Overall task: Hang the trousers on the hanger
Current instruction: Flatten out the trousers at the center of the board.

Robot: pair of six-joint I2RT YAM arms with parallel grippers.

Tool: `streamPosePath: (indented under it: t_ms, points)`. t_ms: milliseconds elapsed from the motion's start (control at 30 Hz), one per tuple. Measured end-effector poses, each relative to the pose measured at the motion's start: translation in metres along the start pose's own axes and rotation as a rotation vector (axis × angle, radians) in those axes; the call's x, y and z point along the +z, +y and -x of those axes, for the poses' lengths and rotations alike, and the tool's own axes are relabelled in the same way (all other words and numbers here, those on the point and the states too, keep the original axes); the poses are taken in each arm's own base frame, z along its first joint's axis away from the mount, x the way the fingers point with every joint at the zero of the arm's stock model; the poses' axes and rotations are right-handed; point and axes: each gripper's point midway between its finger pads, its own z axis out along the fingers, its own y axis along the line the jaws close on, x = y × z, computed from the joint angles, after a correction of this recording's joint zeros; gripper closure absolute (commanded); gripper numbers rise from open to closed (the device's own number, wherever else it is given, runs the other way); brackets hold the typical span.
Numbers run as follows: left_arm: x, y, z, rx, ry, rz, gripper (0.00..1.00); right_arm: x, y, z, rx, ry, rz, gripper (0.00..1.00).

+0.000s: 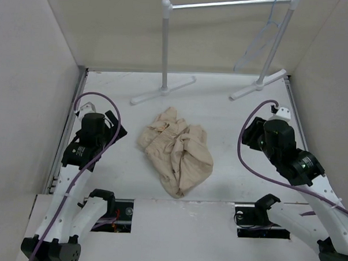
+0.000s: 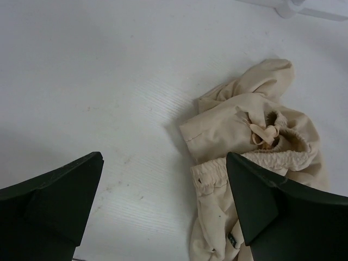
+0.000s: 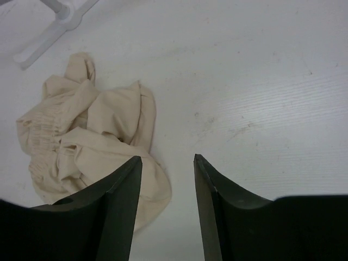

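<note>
The beige trousers (image 1: 176, 151) lie crumpled in a heap in the middle of the table. They also show in the left wrist view (image 2: 255, 163) and the right wrist view (image 3: 87, 136). The pale hanger (image 1: 260, 39) hangs by its hook from the right end of the rack's metal bar (image 1: 226, 4). My left gripper (image 1: 113, 128) is open and empty, left of the heap; in its wrist view (image 2: 163, 163) the jaws stand wide apart. My right gripper (image 1: 250, 132) is open and empty, right of the heap; it also shows in its wrist view (image 3: 167, 159).
The white tubular rack (image 1: 165, 46) stands at the back of the table, its two feet (image 1: 162, 90) reaching forward. Beige walls close the left, right and back sides. The arm bases sit at the near edge.
</note>
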Motion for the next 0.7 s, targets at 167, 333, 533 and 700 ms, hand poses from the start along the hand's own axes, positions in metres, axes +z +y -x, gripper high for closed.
streamPosePath:
  t_ms: [167, 333, 533, 700]
  points:
    - [0.007, 0.014, 0.0, -0.033, 0.029, 0.065, 0.0, -0.003, 0.002, -0.004, -0.008, 0.026, 0.046, 0.82]
    - [0.008, 0.016, 0.004, -0.061, 0.005, 0.062, 0.0, 0.003, 0.022, -0.023, -0.051, 0.128, 0.111, 0.95]
    - [0.017, 0.024, -0.008, -0.162, 0.024, 0.07, 0.92, -0.004, 0.123, -0.068, -0.224, 0.304, 0.355, 0.88]
    - [0.037, 0.058, -0.028, -0.274, 0.09, 0.197, 0.96, 0.006, 0.192, -0.124, -0.362, 0.427, 0.452, 0.47]
